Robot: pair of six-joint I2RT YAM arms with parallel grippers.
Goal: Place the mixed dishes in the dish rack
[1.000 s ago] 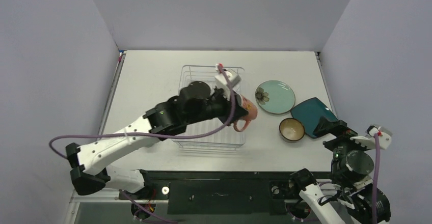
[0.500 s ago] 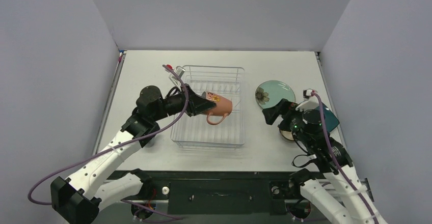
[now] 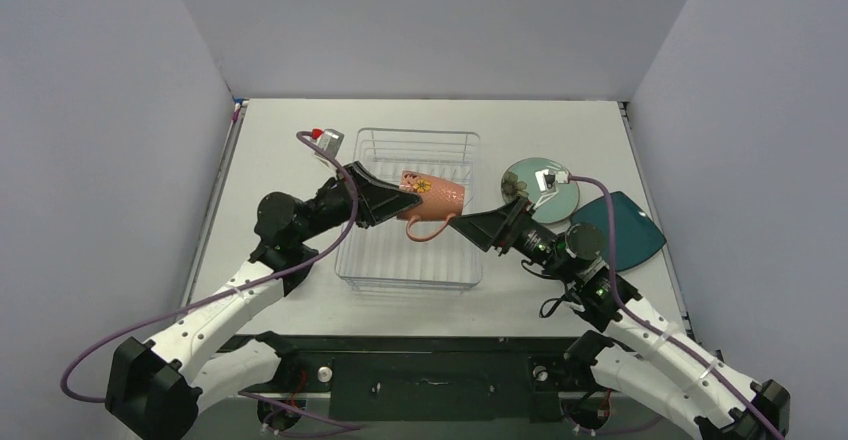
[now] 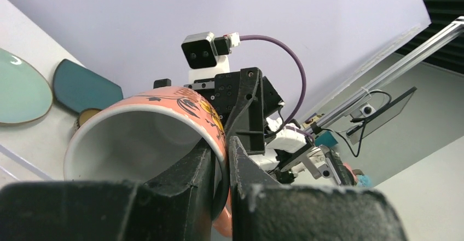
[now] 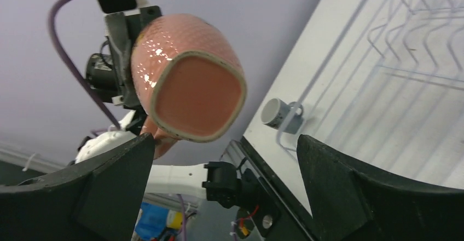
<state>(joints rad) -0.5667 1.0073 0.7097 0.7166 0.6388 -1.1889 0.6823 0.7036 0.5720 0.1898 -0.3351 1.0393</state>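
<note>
My left gripper [image 3: 388, 203] is shut on the rim of the salmon-orange mug [image 3: 432, 196] and holds it on its side in the air above the silver wire dish rack [image 3: 410, 260]. In the left wrist view one finger [image 4: 189, 172] is inside the mug [image 4: 148, 137] and one is outside. My right gripper [image 3: 470, 228] is open and empty, pointing at the mug's base [image 5: 191, 96] from a short way off. The pale teal plate [image 3: 553, 196], the dark teal plate [image 3: 628, 228] and part of the brown bowl [image 4: 87, 116] lie right of the rack.
The right arm covers the bowl and part of the pale plate from above. A small grey-blue thing with a pale round face [image 5: 276, 114] sits by the rack's corner [image 5: 416, 49] near the table edge; I cannot tell if it is the grey-blue mug.
The left gripper has carried the mug from the rack's right edge back over the rack's middle. The right arm has swung in from the right, open, to just short of the mug's base.
</note>
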